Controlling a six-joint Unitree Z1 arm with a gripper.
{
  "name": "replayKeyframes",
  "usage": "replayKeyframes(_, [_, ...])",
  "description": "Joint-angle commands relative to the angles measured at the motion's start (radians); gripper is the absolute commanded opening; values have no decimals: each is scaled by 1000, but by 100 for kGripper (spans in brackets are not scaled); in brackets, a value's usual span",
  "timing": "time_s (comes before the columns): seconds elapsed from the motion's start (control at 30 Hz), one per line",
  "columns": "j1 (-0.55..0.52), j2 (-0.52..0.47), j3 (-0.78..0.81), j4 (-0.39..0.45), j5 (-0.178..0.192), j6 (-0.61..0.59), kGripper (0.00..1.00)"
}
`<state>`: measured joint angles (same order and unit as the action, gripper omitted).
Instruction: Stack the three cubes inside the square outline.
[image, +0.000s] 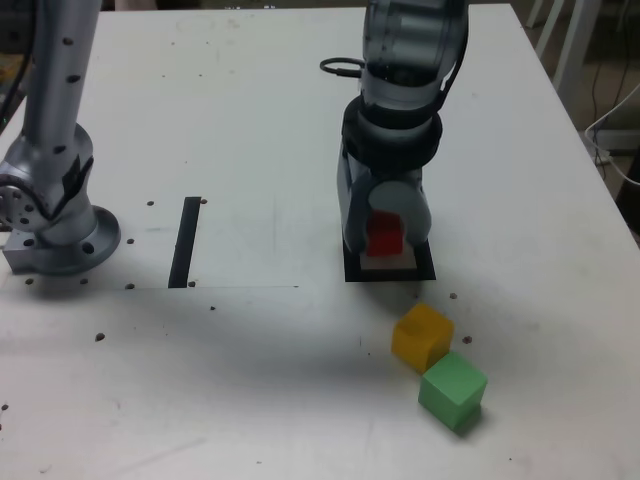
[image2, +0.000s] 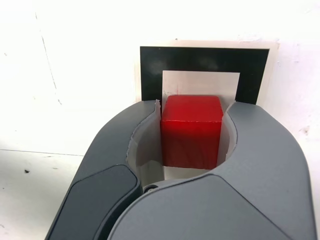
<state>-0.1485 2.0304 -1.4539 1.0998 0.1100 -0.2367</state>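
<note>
Three Cubes on a White Table, One in the Robot's Grip

A green cube (image: 453, 388) sits nearest the camera on the white tabletop (image: 250, 350), one corner turned toward the lens. Just beyond it and slightly toward the exterior view's left is a yellow cube (image: 422, 338), also set at an angle; whether the two touch cannot be told. Behind the pair lies the square outline (image: 354, 267), a flat black frame around a white centre (part of it hidden by the machine). Over the frame, the claw (image: 385, 225) is drawn in around a red cube (image: 385, 238), its two curved fingers up against opposite sides, the jaws apart only by about the block's own width. The wrist view shows the red cube upright between them, against the white centre; whether its base meets the table cannot be told. A straight strip of black tape (image: 185, 245) lies well apart, toward the exterior view's left, with a grey round-footed base (image: 65, 250) beyond its side. The grey arm (image: 395, 70) reaches down from the far side of the table.
</note>
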Motion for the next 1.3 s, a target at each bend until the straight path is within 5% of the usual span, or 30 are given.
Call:
replayKeyframes(0.0, [1, 2, 2, 4, -6, 10, 65])
replayKeyframes(0.17, [1, -3, 2, 4, -10, 30, 86])
replayKeyframes(0.33, [0, -9, -9, 3, -6, 34, 97])
replayKeyframes(0.53, [-25, -68, -15, 28, 26, 16, 99])
replayKeyframes(0.8, [-95, -159, -35, 159, 75, -125, 99])
replayKeyframes(1.0, [-154, -150, -107, 227, 28, -275, 99])
replayKeyframes(1.27, [-200, -94, -199, 228, -117, -417, 98])
